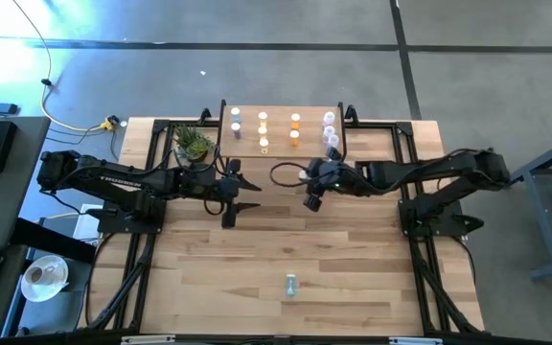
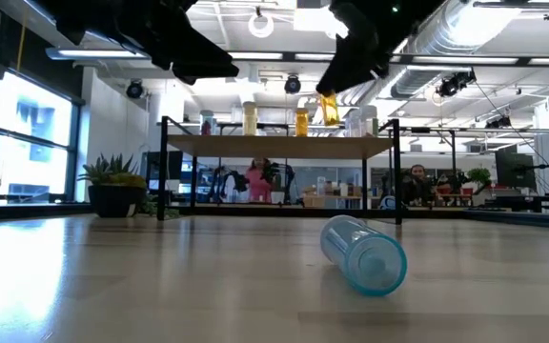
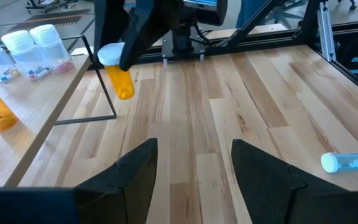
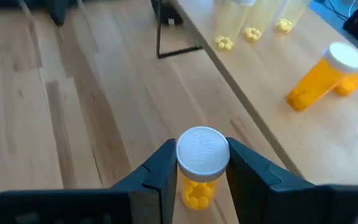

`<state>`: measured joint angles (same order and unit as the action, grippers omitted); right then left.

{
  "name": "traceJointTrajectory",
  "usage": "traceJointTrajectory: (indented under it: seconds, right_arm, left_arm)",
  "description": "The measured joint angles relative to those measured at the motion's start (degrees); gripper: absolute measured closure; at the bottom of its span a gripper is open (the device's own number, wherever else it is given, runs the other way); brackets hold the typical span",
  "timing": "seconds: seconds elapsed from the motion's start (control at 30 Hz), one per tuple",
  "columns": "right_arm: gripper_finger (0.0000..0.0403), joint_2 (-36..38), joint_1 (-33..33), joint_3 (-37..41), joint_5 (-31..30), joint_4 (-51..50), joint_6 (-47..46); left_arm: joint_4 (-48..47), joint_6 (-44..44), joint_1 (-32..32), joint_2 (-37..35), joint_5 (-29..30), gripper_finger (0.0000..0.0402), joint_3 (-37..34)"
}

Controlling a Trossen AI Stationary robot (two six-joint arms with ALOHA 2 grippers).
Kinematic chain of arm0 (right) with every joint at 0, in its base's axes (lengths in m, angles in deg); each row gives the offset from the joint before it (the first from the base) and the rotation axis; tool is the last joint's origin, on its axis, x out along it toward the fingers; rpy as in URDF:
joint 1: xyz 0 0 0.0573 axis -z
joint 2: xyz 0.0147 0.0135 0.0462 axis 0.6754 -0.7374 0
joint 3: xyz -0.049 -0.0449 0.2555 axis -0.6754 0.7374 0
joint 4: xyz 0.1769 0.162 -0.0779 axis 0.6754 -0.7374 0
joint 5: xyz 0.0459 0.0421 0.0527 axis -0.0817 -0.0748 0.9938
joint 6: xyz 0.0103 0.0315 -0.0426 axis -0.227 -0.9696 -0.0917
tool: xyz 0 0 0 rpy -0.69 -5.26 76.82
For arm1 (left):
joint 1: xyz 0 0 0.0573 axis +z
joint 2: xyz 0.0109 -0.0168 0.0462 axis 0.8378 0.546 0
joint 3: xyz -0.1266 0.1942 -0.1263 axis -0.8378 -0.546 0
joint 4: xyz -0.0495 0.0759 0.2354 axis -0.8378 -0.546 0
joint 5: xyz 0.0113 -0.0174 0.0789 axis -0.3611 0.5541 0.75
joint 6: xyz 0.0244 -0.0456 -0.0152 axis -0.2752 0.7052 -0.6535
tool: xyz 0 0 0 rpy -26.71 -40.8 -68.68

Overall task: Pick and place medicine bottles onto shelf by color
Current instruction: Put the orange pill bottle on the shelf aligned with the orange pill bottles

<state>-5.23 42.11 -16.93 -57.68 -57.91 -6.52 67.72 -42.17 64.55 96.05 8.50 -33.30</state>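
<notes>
The shelf [image 1: 278,151] stands at the table's far middle. Upright on it are a blue bottle [image 1: 236,120], yellow bottles [image 1: 263,121], orange bottles [image 1: 295,122] and clear bottles [image 1: 330,122]. Another blue bottle [image 1: 291,284] lies on its side near the table's front edge. My right gripper [image 1: 312,198] hangs in front of the shelf's right half, shut on an orange bottle [image 3: 122,84] with a white cap. My left gripper [image 1: 242,192] waits open in front of the shelf's left half, with nothing between its fingers. My right gripper pinches the orange bottle at its white cap [image 4: 202,151] between the two fingers [image 4: 166,169]. The fingers slant down from the table's right side. The bottle's body [image 4: 196,191] hangs below the fingers, a little tilted, cap up and clear of the table.
A small green potted plant [image 1: 195,144] stands by the shelf's left end. The shelf's thin black legs [image 3: 107,87] stand just behind the held bottle. Bare wood lies between the grippers and the lying blue bottle [image 3: 350,162]. People show in the room beyond [image 2: 258,179].
</notes>
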Motion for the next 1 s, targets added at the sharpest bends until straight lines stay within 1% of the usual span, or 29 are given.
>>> traceJointTrajectory:
  seconds: [0.17, 0.3, 0.37, 0.5, 0.63, 0.77, 0.83, 0.9, 1.0]
  right_arm:
    - [0.03, 3.9, 0.0, 10.1, 0.0, 15.3, -2.1]
    - [0.03, 4.1, 0.5, 16.9, -0.3, 32.2, -0.4]
    - [0.03, 3.0, 1.1, 19.0, -0.3, 39.4, 0.3]
    - [0.03, 1.2, 2.5, 19.5, -0.5, 47.5, 0.5]
    - [0.03, -0.4, 3.6, 15.6, -0.4, 44.1, 4.2]
    - [0.03, -0.7, 4.7, 9.9, -0.5, 34.7, 5.5]
    - [0.03, -0.7, 5.4, 7.8, -1.5, 30.4, 5.4]
    - [0.03, -0.7, 6.2, 6.5, -2.8, 27.8, 5.4]
    - [0.03, -0.7, 7.4, 6.3, -3.0, 26.3, 5.4]
  left_arm:
    - [0.0, 0.0, 0.0, 0.0, 0.0, 0.0204, 0.0]
    - [0.0, 0.0, 0.0, 0.0, 0.0, 0.0204, 0.0]
    - [0.1, 0.0, 0.0, 0.0, 0.0, 0.0204, 0.0]
    - [0.1, 0.0, 0.0, 0.0, 0.0, 0.0204, 0.0]
    - [0.1, 0.0, 0.0, 0.0, 0.0, 0.0204, 0.0]
    - [0.0, 0.0, 0.0, 0.0, 0.0, 0.0204, 0.0]
    - [0.0, 0.0, 0.0, 0.0, 0.0, 0.0204, 0.0]
    - [0.0, 0.0, 0.0, 0.0, 0.0, 0.0204, 0.0]
    - [0.0, 0.0, 0.0, 0.0, 0.0, 0.0204, 0.0]
